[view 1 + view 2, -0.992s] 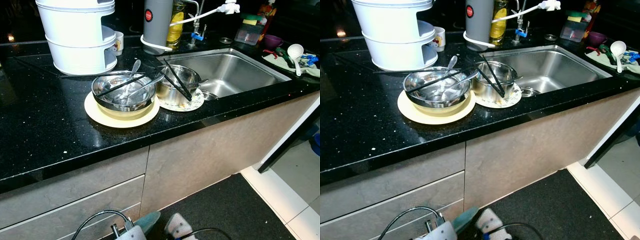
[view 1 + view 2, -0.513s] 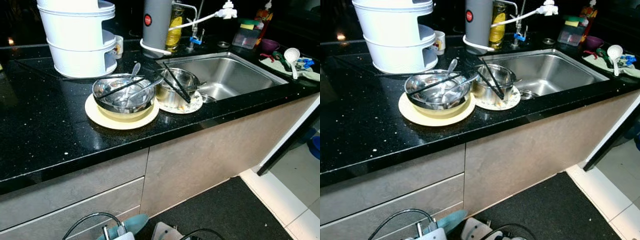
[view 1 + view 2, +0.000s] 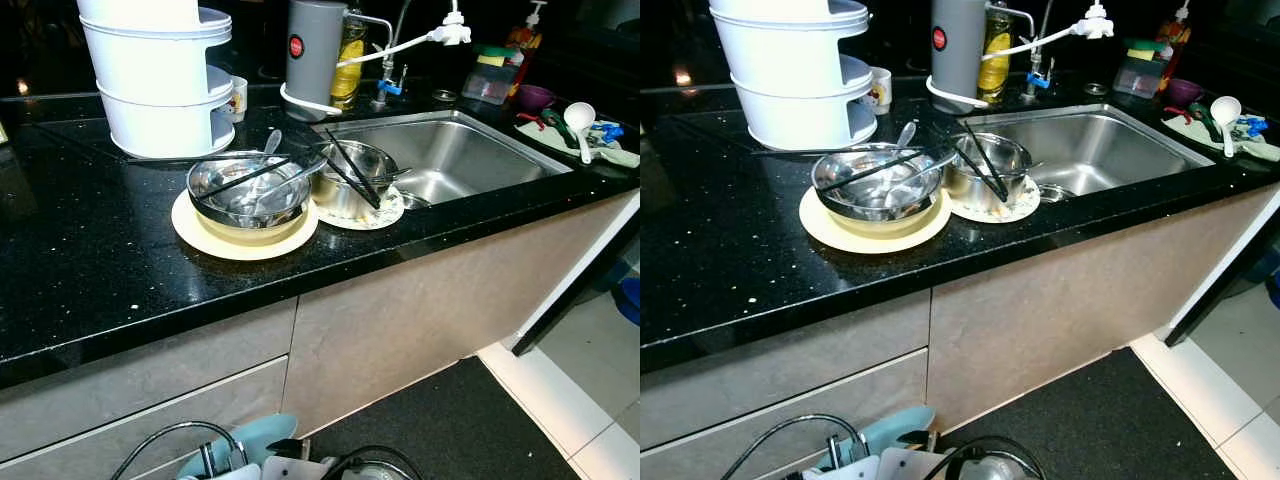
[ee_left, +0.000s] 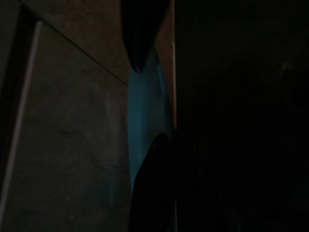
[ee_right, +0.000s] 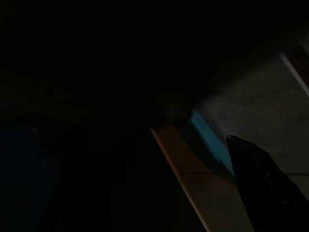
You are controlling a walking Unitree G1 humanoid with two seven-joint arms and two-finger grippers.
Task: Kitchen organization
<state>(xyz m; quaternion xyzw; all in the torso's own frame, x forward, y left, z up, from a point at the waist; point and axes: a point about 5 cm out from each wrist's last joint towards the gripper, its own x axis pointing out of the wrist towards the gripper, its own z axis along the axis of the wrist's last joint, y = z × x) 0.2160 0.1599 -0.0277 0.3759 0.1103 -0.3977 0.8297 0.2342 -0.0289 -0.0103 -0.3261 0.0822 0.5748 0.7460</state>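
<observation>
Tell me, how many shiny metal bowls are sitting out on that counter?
2. The wide metal bowl sits on a cream plate; the smaller metal bowl sits on a patterned plate beside the sink. More could be nested underneath.

Very dark exposure throughout. Two long black fingers of the left gripper [image 4: 145,104] visible: one tapered finger [image 4: 141,29] entering from one edge of the frame with its tip pointed inward, the other broad finger [image 4: 154,193] rising from the opposite edge. Fingers held apart, a clear gap between the tips. Between and behind them, a narrow teal-blue strip [image 4: 145,106]; nature not determinable. On one side, a dim grey-brown flat panel surface [image 4: 72,145], crossed by a thin diagonal seam and bordered by a pale straight line [image 4: 21,111]. Beside the teal strip, a thin light vertical edge [image 4: 174,63]. Remaining area black [image 4: 241,121], no detail resolvable.
</observation>
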